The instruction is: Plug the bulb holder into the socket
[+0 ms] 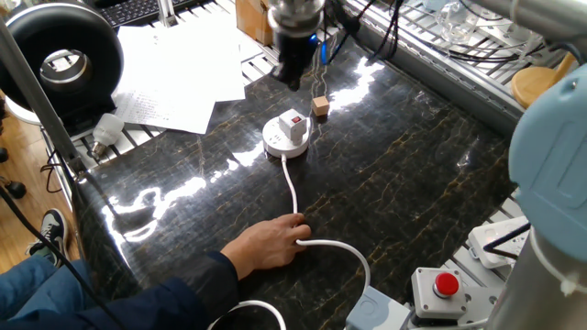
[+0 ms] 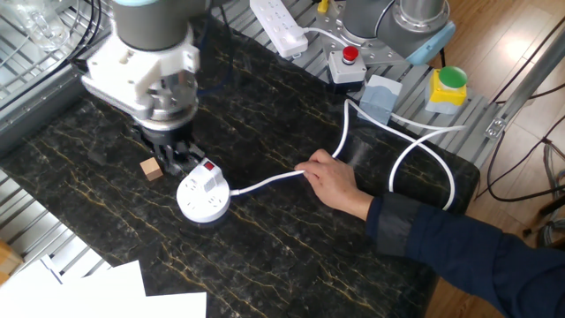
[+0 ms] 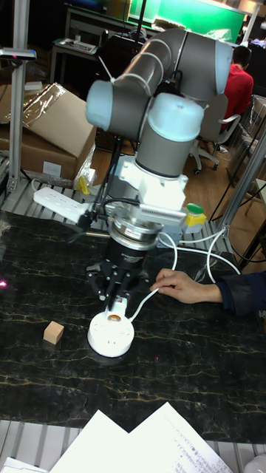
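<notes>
The bulb holder (image 1: 292, 123), a small white box with a red switch, stands upright on top of the round white socket (image 1: 283, 141) in the middle of the dark table. It stands there free, also visible as the bulb holder (image 2: 207, 173) on the socket (image 2: 201, 200). My gripper (image 1: 290, 70) is open and empty, lifted off and behind the holder. In the other fixed view the gripper (image 2: 175, 155) hangs just left of the holder. The tall fixed view shows the gripper (image 3: 115, 287) open above the holder (image 3: 117, 304) and socket (image 3: 110, 337).
A person's hand (image 1: 269, 244) pins the socket's white cable (image 1: 293, 189) to the table. A tan cube (image 1: 320, 106) lies close behind the socket. Papers (image 1: 179, 73) and a light bulb (image 1: 108, 128) lie at the left edge; a red stop button (image 1: 445, 285) is at front right.
</notes>
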`<state>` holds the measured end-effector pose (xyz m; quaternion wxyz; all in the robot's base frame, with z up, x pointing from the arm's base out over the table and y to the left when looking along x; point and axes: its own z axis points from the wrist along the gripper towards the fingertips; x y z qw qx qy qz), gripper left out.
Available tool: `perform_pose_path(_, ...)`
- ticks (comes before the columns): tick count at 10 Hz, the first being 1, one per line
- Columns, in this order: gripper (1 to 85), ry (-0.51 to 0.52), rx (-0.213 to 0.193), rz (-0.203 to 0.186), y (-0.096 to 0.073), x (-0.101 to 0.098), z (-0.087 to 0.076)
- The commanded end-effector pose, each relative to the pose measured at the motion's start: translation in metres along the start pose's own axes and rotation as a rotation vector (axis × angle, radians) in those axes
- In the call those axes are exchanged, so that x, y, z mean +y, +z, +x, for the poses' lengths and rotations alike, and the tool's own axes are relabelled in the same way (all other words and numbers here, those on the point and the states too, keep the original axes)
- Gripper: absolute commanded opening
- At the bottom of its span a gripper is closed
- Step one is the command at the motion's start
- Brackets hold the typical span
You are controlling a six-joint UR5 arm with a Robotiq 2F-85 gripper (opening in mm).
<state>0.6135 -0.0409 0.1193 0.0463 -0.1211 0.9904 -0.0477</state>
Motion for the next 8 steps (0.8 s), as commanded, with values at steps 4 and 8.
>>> perform_pose_path(4,1.3,-0.081,-0.019,-0.029,0.017,-0.037,0.037)
perform_pose_path(8,1.3,-0.087,-0.025,-0.018,0.028,-0.039,0.034)
